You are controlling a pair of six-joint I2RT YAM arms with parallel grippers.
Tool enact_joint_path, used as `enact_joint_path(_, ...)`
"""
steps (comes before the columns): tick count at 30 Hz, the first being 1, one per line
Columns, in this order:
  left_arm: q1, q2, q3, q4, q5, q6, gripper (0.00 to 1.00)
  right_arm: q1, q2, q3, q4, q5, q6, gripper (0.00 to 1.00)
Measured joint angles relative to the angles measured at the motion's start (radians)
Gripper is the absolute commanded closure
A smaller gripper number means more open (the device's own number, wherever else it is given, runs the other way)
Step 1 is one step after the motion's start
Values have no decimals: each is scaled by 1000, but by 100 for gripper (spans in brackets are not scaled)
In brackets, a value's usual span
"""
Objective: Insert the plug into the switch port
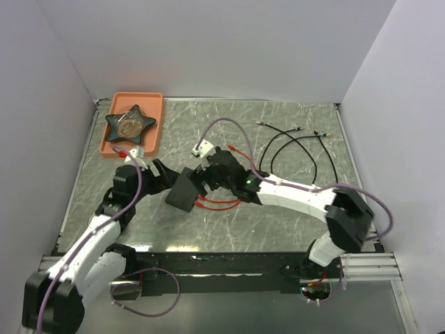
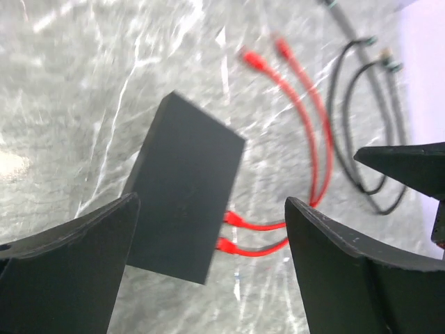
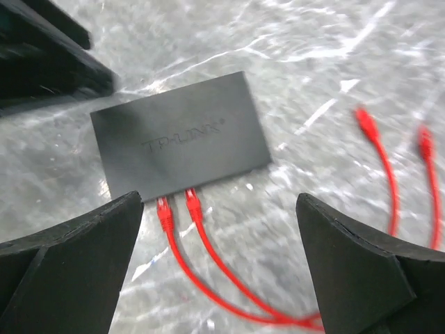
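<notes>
We are seeing the whole layout only in the top view. The switch point(image 1: 184, 193) is lying near the middle of the grey surface point(image 1: 292, 223), between the two arms. The left gripper point(image 1: 163, 177) is sitting just left of it and the right gripper point(image 1: 208, 177) just right of it. Only this view is showing one orange tray point(image 1: 149, 104) at the far left, holding one dark star-shaped dish point(image 1: 130, 123). It is also showing the thin black cables point(image 1: 306, 149) at the far right. We are counting at least two, but the exact number is hard to tell.

The right wrist view is giving us what the top view is not: dark lettering on the switch's flat top, and two red plugs point(image 3: 164, 212) touching one edge of the switch. We cannot tell whether they are fully seated. We are counting two red cables point(image 3: 208, 278) running from them, with both other ends lying loose on the surface.

The left wrist view is showing the switch tilted in the picture, with the same two plugs at its edge.

Both grippers are spread and holding nothing. The left gripper's fingers point(image 2: 69, 264) are framing the switch in its own view, and the right gripper's fingers point(image 3: 361, 264) are standing wide apart above the plugs.
</notes>
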Motion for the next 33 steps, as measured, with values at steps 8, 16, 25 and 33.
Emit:
enact_joint_path(8,0,-292,-2,-68,-32,-45,1,-9,-225,-30,-90,127,91,1)
enact_joint_path(16,0,-323,-2,-132,-48,-56,0,-193,-314,-97,-173,145,204,1)
enact_joint_path(25,0,-253,-2,-150,-52,-56,0,-496,-180,-88,-255,103,333,8)
enact_joint_path(33,0,-212,-2,-144,-38,-51,0,-673,137,29,-351,2,428,26)
